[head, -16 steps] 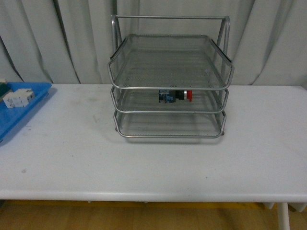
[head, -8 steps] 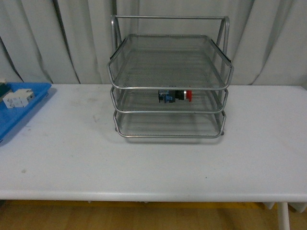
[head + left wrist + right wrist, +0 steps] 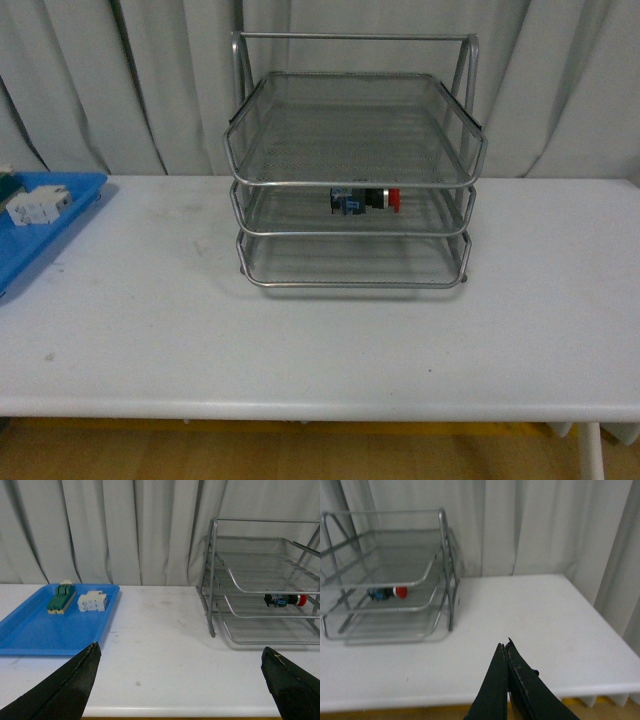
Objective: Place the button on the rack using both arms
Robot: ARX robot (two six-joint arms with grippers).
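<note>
The silver wire-mesh rack (image 3: 355, 180) stands at the back middle of the white table. The button (image 3: 368, 200), red cap pointing right, lies on its side on the rack's middle tier. It also shows in the left wrist view (image 3: 285, 600) and the right wrist view (image 3: 387, 593). Neither arm shows in the front view. My left gripper (image 3: 182, 672) is open and empty, low over the table's front edge, well short of the rack (image 3: 265, 580). My right gripper (image 3: 505, 652) is shut on nothing, near the front edge to the right of the rack (image 3: 385, 575).
A flat blue tray (image 3: 40, 235) at the table's left end holds a white block (image 3: 40, 206). In the left wrist view the tray (image 3: 45, 625) also holds a green-and-cream component (image 3: 61, 598) beside the white block (image 3: 93, 601). Grey curtains hang behind the table.
</note>
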